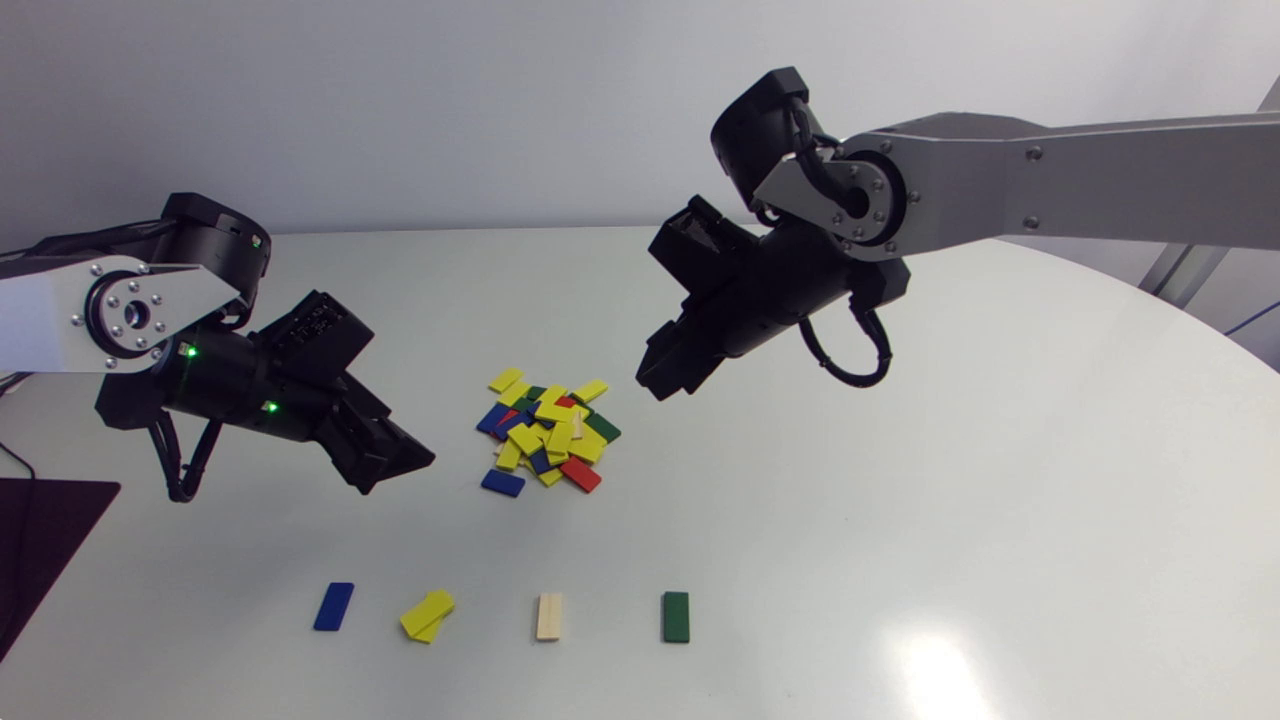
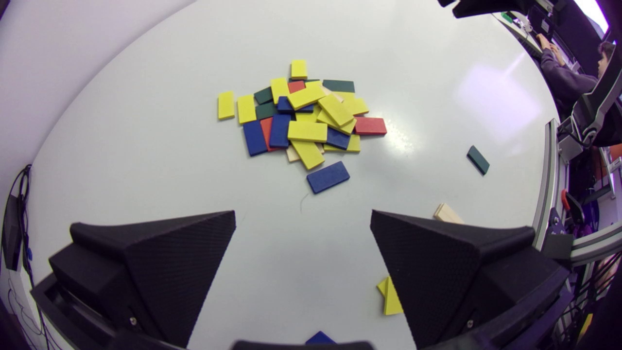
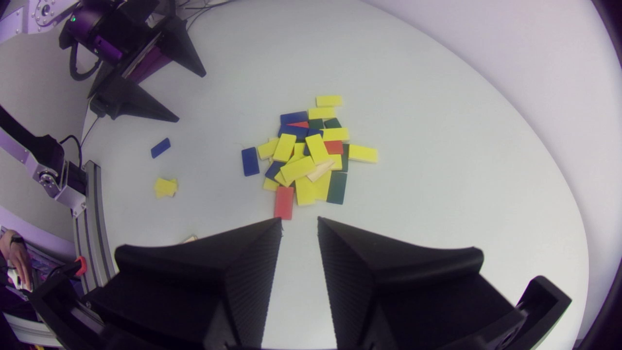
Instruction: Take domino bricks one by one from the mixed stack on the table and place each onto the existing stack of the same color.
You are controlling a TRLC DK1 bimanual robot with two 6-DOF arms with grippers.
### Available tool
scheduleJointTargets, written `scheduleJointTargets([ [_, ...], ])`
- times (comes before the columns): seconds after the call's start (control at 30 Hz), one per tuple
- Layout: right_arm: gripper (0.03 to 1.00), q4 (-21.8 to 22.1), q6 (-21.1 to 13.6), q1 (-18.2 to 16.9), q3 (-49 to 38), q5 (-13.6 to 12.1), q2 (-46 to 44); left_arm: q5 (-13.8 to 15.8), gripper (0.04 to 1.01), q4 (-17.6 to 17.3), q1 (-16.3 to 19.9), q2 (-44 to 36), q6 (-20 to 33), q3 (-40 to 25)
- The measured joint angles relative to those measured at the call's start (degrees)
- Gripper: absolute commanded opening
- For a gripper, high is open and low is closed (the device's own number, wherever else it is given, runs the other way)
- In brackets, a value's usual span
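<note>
Head view: the pile is lying on the table between the left end effector and the right end effector.
Left wrist: the left end effector is gaping wide, pile ahead. Right wrist: the right end effector is standing narrowly parted, empty, pile just ahead.

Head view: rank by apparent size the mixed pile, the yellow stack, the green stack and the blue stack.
1. mixed pile
2. yellow stack, its bricks splayed
3. green stack and blue stack: about alike, not ranked
</note>
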Motion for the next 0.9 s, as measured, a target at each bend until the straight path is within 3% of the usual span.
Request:
scheduleJointTargets([
  [0.2, 0.979, 0.28, 0.00, -1.07, -0.55, 0.02, 0.00, 0.42, 0.992, 0.04, -3.13, 0.57, -0.26, 0.48],
  [0.6, 0.979, 0.33, 0.00, -1.40, 0.37, 0.07, 4.22, 0.39, 0.992, 0.09, -3.21, 1.90, -0.26, 1.62],
  [0.73, 0.964, 0.35, -0.02, -1.42, 1.44, 0.04, 7.30, 0.42, 0.992, 0.07, -3.65, 2.51, -0.26, 1.84],
  [0.9, 0.874, 0.20, -0.04, -1.84, 4.33, 0.07, 10.62, 0.39, 0.992, 0.07, -4.02, 3.04, -0.46, 3.48],
])
